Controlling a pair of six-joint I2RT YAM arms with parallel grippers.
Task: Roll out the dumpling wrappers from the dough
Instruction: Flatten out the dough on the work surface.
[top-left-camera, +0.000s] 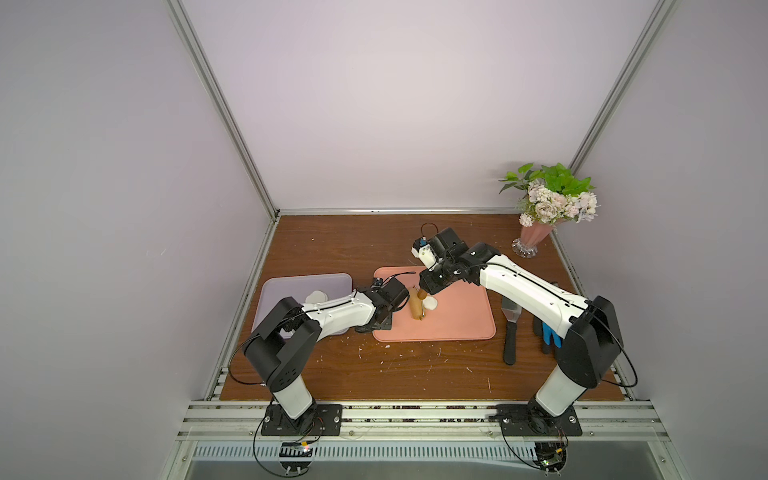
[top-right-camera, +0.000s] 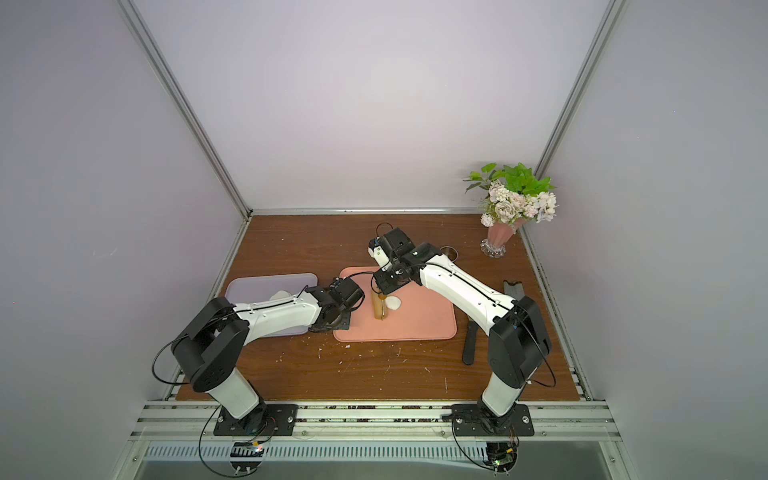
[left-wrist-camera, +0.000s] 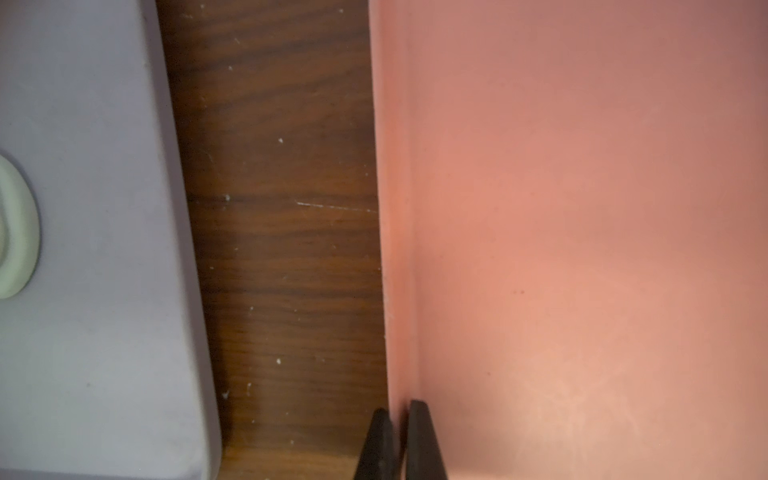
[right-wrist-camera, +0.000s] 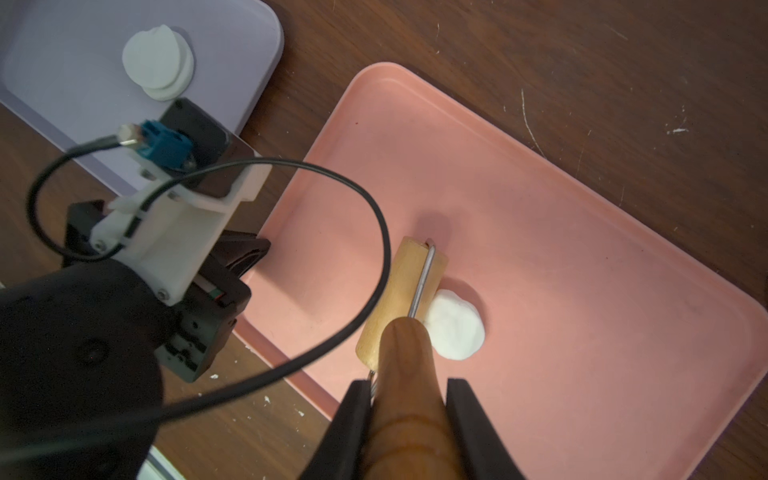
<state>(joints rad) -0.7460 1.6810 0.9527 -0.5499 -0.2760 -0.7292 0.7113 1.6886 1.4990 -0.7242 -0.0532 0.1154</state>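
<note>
A soft white lump of dough lies on the pink tray, touching the barrel of the tan wooden roller. My right gripper is shut on the roller's handle; in both top views it hangs over the tray's middle. The dough sits just right of the roller. Round white dumpling wrappers are stacked on the lilac tray. My left gripper is shut on the pink tray's left rim, near the front corner.
A vase of flowers stands at the back right. A black-handled scraper and a blue-handled tool lie right of the pink tray. A steel ring cutter sits behind the right arm. White crumbs dot the wooden table.
</note>
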